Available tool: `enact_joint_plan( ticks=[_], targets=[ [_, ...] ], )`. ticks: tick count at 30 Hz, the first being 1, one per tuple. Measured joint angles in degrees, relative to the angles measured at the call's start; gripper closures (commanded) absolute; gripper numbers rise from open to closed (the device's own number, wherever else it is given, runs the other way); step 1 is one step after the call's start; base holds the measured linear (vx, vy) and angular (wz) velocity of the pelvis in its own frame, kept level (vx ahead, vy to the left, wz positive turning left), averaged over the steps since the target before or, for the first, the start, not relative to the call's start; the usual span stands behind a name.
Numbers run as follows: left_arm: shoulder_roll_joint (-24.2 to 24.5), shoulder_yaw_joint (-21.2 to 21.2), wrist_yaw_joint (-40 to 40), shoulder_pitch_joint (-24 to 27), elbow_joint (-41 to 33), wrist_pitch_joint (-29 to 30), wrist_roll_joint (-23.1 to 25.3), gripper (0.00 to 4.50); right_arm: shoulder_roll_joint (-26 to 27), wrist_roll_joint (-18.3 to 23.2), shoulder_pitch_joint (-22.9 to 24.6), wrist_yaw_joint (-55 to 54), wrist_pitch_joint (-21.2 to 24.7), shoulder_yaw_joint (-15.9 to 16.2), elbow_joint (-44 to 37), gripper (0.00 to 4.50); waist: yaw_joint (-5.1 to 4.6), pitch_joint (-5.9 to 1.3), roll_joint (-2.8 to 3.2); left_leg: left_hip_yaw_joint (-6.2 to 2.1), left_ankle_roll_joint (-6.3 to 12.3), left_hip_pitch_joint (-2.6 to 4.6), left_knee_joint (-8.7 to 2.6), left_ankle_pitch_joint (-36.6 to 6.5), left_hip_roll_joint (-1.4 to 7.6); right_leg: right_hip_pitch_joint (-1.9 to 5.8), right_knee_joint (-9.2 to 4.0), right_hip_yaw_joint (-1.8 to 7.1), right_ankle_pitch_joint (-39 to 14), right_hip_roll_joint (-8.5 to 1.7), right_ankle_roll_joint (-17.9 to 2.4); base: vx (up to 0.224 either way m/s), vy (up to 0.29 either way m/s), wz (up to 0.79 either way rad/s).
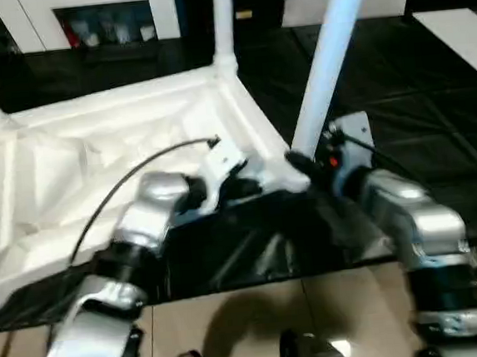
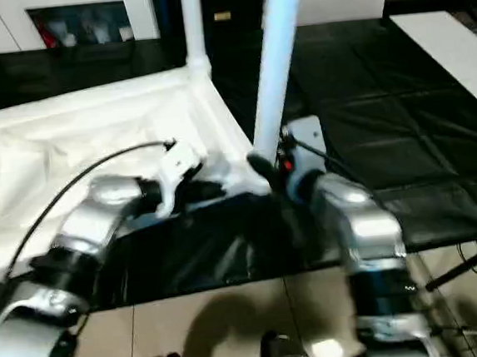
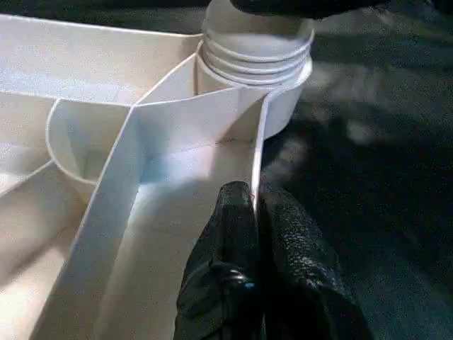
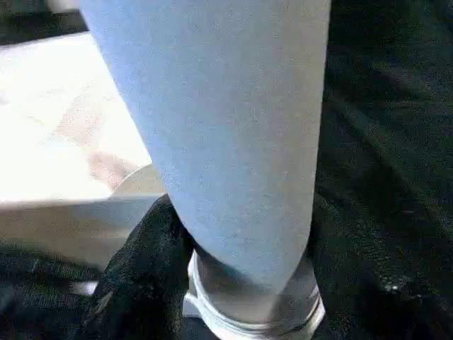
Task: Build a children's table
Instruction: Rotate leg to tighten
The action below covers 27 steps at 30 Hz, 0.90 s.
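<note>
**Steadying the top while a leg goes into its corner socket**

We have the table top (image 1: 95,158) lying upside down on the dark mat (image 1: 435,128), ribbed underside facing up, because that is the only way the corner sockets can take legs from above. One leg (image 1: 223,21) already stands upright in the far corner, and another rises at the left edge of the head view.

Our right gripper (image 4: 233,283) is wrapped around the base of the leg in hand (image 1: 329,62), its fingers roughly half open and closed on the shaft just above the threaded end. We grip low so that the threads stay guided into the near corner socket (image 3: 283,106). The leg leans a little away from upright, so we judge it is not yet fully seated or square.

Our left gripper (image 3: 256,234) is pinched fully closed on the thin side wall of the top, just beside that socket. We hold there to stop the light plastic top from sliding or turning when the leg is pushed or twisted.

The next move likely calls for straightening the leg before turning it home; cross-threading is the risk.
</note>
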Motion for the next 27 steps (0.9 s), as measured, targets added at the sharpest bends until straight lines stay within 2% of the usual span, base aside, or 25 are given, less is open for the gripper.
enact_joint_plan(
  ticks=[1,2,3,6,9,12,13,16,17,21,22,27],
  targets=[
    [-0.29,0.07,0.37,0.0,-0.25,0.39,0.09,4.5,0.28,-0.01,0.05,-0.83,-0.47,-0.03,0.01,2.44,-0.01,0.0,0.0,0.04,0.04,-0.03,-0.01,-0.03,0.0,-0.02,-0.03,0.01,0.0,-0.01,0.0,0.0,0.0,0.0],
    [-0.44,0.01,0.67,0.01,-0.57,0.63,0.15,4.5,0.36,-0.01,0.11,-1.16,-0.85,-0.05,0.01,1.89,-0.01,0.0,0.0,0.07,0.07,-0.05,-0.06,-0.05,-0.01,-0.04,-0.06,0.04,0.02,-0.01,-0.02,0.0,0.0,0.0],
    [-0.45,-0.02,0.7,0.02,-0.7,0.7,0.18,4.5,0.37,-0.01,0.11,-1.18,-0.95,-0.06,0.01,1.76,-0.01,0.0,0.0,0.09,0.1,-0.05,-0.1,-0.08,-0.01,-0.04,-0.06,0.05,0.05,-0.01,-0.05,0.0,0.0,0.0],
    [-0.43,-0.01,0.71,0.19,-1.12,0.72,0.21,4.5,1.05,0.0,0.32,-1.18,-1.15,-0.12,-0.49,1.66,0.02,0.0,0.0,0.11,0.16,-0.02,-0.2,-0.13,-0.02,-0.04,-0.04,0.05,0.43,-0.01,0.0,0.0,0.0,0.0],
    [-0.41,-0.23,0.71,0.93,-2.5,0.95,0.3,4.5,1.25,0.02,1.61,-1.19,-1.17,-0.12,-2.21,1.29,0.11,0.0,0.01,0.11,0.15,0.02,-0.49,-0.13,-0.01,-0.05,0.03,0.02,0.48,0.01,0.01,0.0,0.0,0.0],
    [-0.33,-0.58,0.71,1.42,-3.61,1.11,0.58,4.5,1.49,0.06,2.83,-1.03,-1.94,0.04,-3.45,1.17,0.2,0.0,0.01,0.09,0.14,0.03,-0.63,-0.13,0.0,-0.08,0.03,-0.02,0.48,0.01,0.02,0.0,0.0,0.0],
    [-0.29,-0.89,0.71,1.51,-3.97,1.01,0.63,4.5,1.08,0.06,3.42,-0.67,-2.36,0.21,-3.95,0.92,0.3,0.0,0.01,0.09,0.14,0.04,-0.64,-0.13,0.0,-0.12,0.02,-0.02,0.47,0.01,0.03,0.0,0.0,0.0],
    [0.24,-0.96,0.67,1.87,-4.56,0.77,0.66,4.5,-0.66,0.46,4.83,1.98,-3.14,1.36,-4.97,0.76,0.18,0.0,0.0,0.1,0.14,0.01,-0.64,-0.17,-0.01,-0.12,-0.02,0.01,0.48,0.01,0.03,0.0,0.0,0.0],
    [0.46,-1.25,0.54,2.07,-4.81,0.26,0.7,4.5,-2.23,1.0,5.63,3.85,-3.49,1.64,-5.5,0.48,0.16,0.0,0.0,0.1,0.14,0.01,-0.64,-0.17,-0.01,-0.12,-0.05,0.0,0.47,0.01,0.03,0.0,0.0,0.0],
    [2.49,-2.07,-1.13,2.28,-4.97,-2.02,0.74,4.5,-7.4,3.24,8.38,11.86,-4.47,2.34,-6.84,0.34,-0.14,0.03,-0.03,0.11,0.13,-0.06,-0.74,-0.19,0.05,-0.18,-0.09,-0.04,0.48,0.05,0.03,0.0,0.0,0.0],
    [3.06,-2.29,-1.89,2.45,-5.13,-2.73,0.75,4.5,-10.23,3.25,8.86,14.38,-5.8,3.2,-6.87,0.07,-0.1,0.03,-0.02,0.11,0.13,-0.04,-0.75,-0.19,0.05,-0.22,-0.08,-0.05,0.48,0.05,0.04,0.0,0.0,0.0],
    [6.51,-3.2,-8.21,3.47,-5.52,-6.96,-0.34,4.5,-18.52,3.84,9.34,26.61,-11.08,4.68,-6.86,0.07,0.01,0.03,-0.02,0.13,0.22,-0.14,-0.91,-0.19,0.27,-0.24,0.03,-0.15,0.42,0.25,0.17,0.0,0.0,0.0]
  ],
)
